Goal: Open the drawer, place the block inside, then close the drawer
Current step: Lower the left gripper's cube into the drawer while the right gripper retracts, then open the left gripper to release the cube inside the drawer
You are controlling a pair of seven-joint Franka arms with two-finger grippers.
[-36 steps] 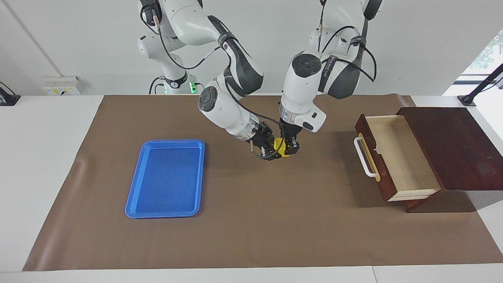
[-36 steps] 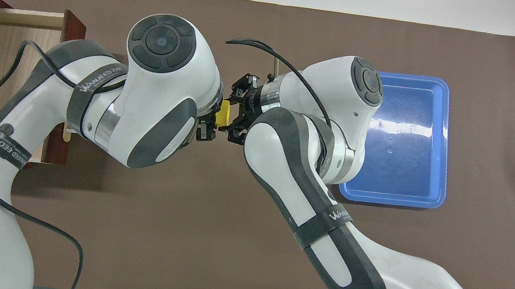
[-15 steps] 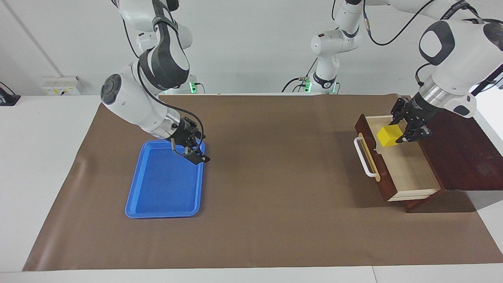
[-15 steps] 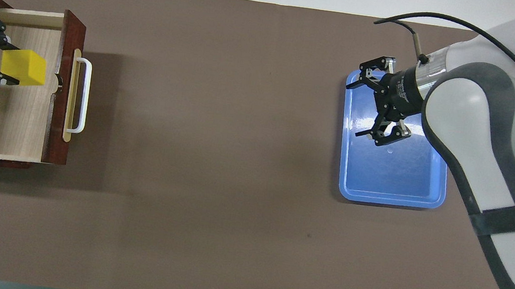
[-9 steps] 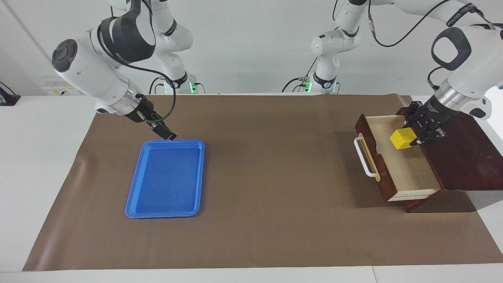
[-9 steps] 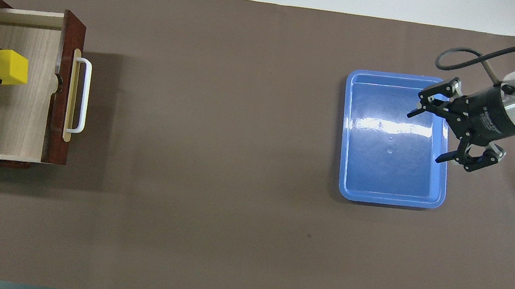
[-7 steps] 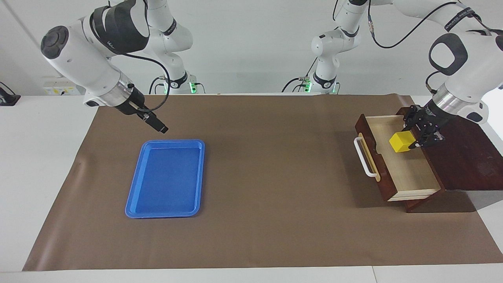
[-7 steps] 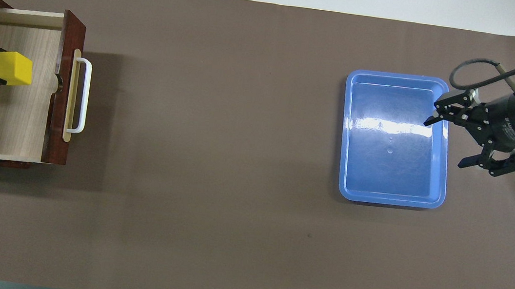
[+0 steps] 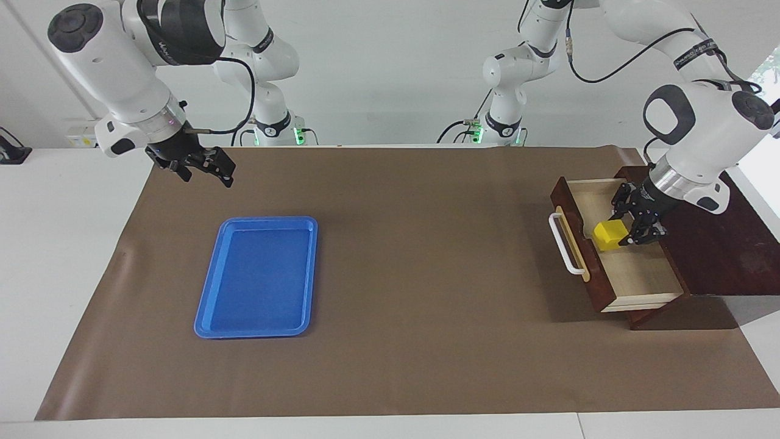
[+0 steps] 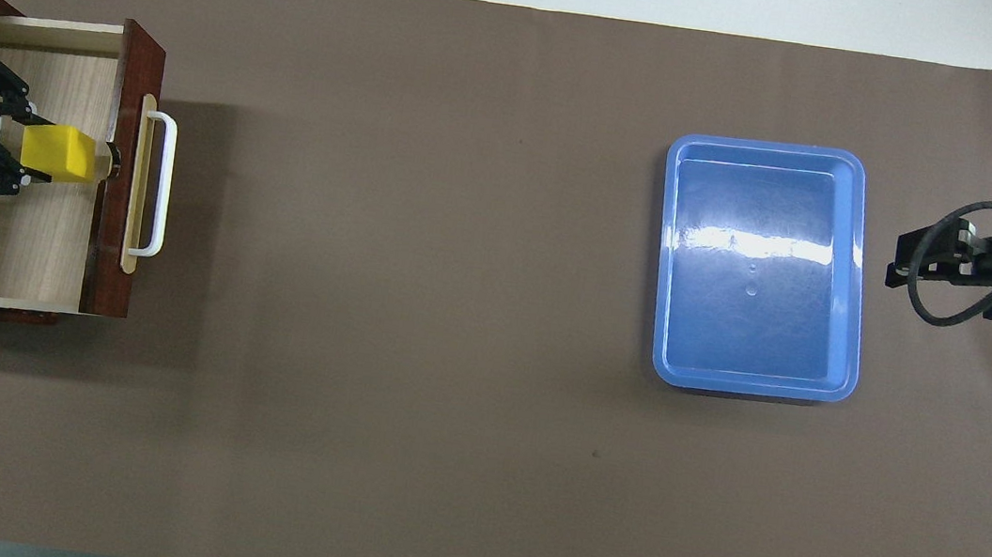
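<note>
Well, standing by the counter (image 9: 79,256), I would say the block (image 9: 609,235) is the easy part of this job. It is a small yellow cube, and the left arm (image 9: 694,128) has its jaws closed on two opposite faces of it, low inside the open drawer (image 9: 640,280). In the overhead view the block sits at about nine o'clock of the scene, just inside the drawer's front panel and close to the white bar handle (image 10: 155,185). Whether its underside touches the pale wood floor I cannot tell. It looks rigid and light, with flat, smooth sides, so a square pinch across two parallel faces ought to hold it. A grip on the corners would likely let it twist or slip. It should take a short drop without harm. The drawer looks stiffer and heavier. Its handle is the natural place to take hold, or the flat reddish front could simply be pushed. The cabinet (image 9: 719,244) might slide on the brown mat (image 9: 426,341) if shoved hard. The right arm (image 9: 109,55) waits with its jaws spread open and holding nothing, over the mat at about three o'clock of the blue tray (image 10: 743,385) in the overhead view.
</note>
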